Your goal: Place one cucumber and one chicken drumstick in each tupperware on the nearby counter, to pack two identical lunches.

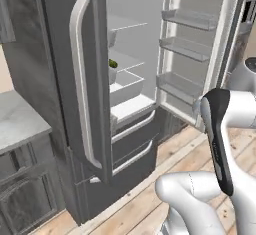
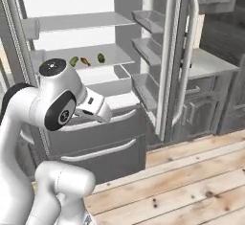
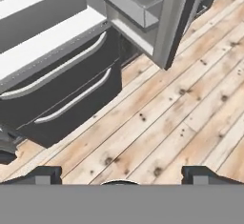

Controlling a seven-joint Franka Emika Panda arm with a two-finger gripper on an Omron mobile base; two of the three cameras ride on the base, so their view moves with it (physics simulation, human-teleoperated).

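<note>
a home kitchen is showing here: a tall grey fridge (image 2: pixel 95 42) is standing open with food sitting on its shelves, a marbled stone worktop (image 1: pixel 20 119) is lying over dark wood-grain cabinets (image 2: pixel 206 104), and a plank floor (image 3: pixel 181 113) is running underneath

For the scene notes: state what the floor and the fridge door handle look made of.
Floor: pale wood planks, matte, showing grain, knots and seams. Fridge door handle: smooth, light grey, with a soft sheen, probably brushed metal, though possibly plastic.

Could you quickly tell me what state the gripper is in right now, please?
Gripper: open, jaws spread wide, holding nothing, hanging over the pale wooden plank floor.
</note>
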